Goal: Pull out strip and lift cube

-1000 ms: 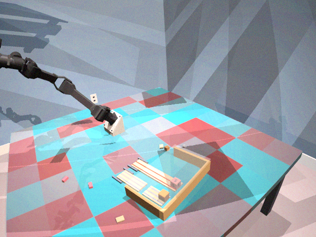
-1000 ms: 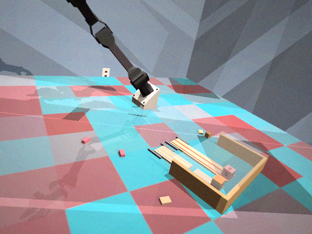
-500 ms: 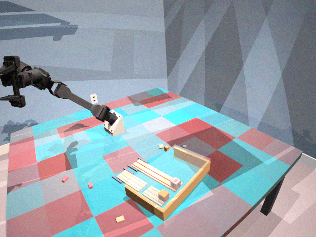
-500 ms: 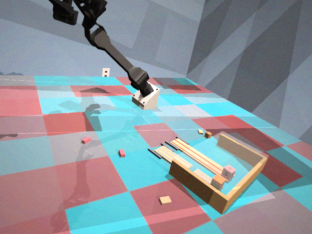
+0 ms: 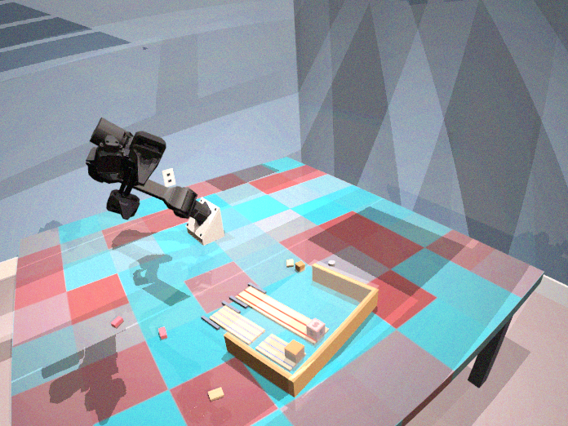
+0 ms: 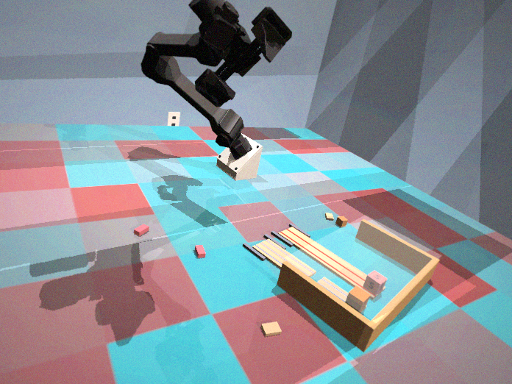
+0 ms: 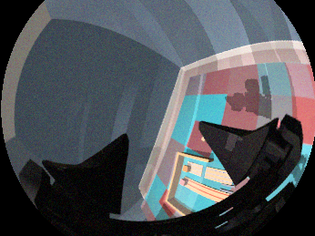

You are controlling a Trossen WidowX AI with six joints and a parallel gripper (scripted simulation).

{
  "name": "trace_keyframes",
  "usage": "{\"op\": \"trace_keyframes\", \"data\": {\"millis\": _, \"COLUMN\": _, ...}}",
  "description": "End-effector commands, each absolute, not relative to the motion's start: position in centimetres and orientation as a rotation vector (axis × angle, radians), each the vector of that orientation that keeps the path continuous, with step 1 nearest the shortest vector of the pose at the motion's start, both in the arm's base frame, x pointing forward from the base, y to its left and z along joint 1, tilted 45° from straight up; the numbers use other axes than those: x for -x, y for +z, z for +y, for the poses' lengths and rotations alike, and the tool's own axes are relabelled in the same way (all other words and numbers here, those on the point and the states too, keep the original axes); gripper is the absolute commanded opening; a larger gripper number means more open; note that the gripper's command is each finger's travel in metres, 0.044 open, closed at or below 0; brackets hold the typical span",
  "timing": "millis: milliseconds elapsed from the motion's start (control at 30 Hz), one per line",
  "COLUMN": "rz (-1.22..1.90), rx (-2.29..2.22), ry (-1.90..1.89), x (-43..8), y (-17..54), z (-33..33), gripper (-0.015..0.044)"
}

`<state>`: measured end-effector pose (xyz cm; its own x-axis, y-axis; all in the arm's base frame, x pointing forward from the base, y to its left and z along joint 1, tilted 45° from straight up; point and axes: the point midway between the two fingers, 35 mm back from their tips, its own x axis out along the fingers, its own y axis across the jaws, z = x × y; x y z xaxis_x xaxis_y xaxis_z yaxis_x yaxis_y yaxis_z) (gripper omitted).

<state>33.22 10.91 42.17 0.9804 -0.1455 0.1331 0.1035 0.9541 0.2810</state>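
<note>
Pincer point(image 6: 232, 65) released, grasping nothing, high above base, far from tray point(image 5: 331, 345). Red-lined strip point(image 5: 277, 308) unpulled; labelled cube point(image 5: 317, 327) unlifted.

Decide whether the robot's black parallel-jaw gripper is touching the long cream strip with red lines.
Apart. The exterior view shows the black parallel-jaw gripper open, high in the air above the robot's base, while the long cream strip with red lines lies partly inside the wooden frame.

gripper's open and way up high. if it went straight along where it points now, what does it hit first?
Probably nothing nearby. In the wrist view the open gripper aims mostly at the grey wall, with the table and tray off to one side. Depth is unclear, so treat it as a guess.
</note>
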Motion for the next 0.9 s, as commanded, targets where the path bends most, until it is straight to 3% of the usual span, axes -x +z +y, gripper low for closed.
{"op": "trace_keyframes", "data": {"millis": 0, "rz": -0.019, "rx": -0.114, "ry": -0.133, "x": -33.6, "y": 36.2, "z": 13.1, "gripper": 0.0400}}
{"op": "trace_keyframes", "data": {"millis": 467, "rz": 0.378, "rx": 0.724, "ry": -0.084, "x": -27.7, "y": 14.4, "z": 16.2, "gripper": 0.0400}}
{"op": "trace_keyframes", "data": {"millis": 867, "rz": 0.390, "rx": 0.770, "ry": -0.079, "x": -27.2, "y": 13.6, "z": 16.0, "gripper": 0.0400}}
